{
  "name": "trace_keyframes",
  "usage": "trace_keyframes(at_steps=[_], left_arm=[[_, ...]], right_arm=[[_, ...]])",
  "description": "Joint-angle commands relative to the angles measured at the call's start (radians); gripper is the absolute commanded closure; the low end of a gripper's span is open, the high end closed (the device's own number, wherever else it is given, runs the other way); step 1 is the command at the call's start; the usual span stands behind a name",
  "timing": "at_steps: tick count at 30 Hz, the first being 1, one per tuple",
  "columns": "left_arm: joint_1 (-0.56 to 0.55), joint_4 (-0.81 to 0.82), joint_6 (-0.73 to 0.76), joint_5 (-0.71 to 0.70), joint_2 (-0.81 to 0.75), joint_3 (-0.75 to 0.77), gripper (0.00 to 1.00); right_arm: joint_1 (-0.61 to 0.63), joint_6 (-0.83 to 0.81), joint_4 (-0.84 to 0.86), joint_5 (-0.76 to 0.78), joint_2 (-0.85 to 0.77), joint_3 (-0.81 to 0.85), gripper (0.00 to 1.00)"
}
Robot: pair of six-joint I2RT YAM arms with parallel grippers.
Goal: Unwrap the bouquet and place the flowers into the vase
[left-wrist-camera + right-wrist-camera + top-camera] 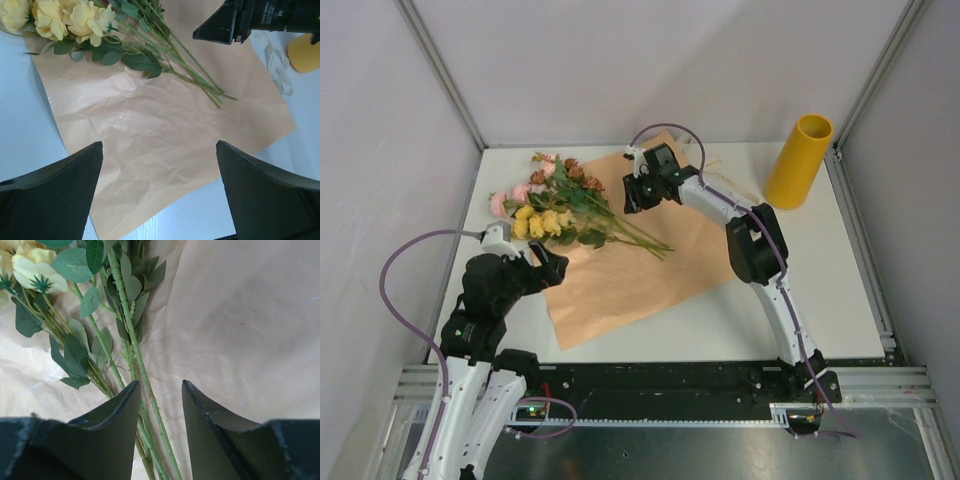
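The bouquet lies unwrapped: its peach-orange paper (620, 275) is spread flat on the table, and the flowers (560, 205) lie loose across its far left part, blooms to the left, stems (640, 238) pointing right. My right gripper (638, 192) hovers low over the stems with its jaws partly apart. In the right wrist view the right gripper (160, 387) has green stems (131, 325) running between its fingers, close to the left one and not pinched. My left gripper (159, 147) is wide open over the paper's (150, 130) left edge, holding nothing. The mustard-yellow vase (798, 160) stands at the back right.
A cream ribbon (277, 70) lies loose on the white table between the paper and the vase (305, 52). The table (840, 280) is walled on three sides by grey panels and metal posts. A black rail runs along its near edge.
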Motion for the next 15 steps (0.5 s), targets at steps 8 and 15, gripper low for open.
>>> trace_keyframes(at_steps=[8,15], left_arm=[[0.007,0.036,0.029,0.033,-0.020,0.017,0.00],[0.007,0.037,0.028,0.033,-0.021,0.016,0.00]], right_arm=[[-0.001,0.050,-0.001,-0.110,0.074,0.076,0.55],[-0.003,0.070,0.002,-0.129,0.098,0.091,0.59]])
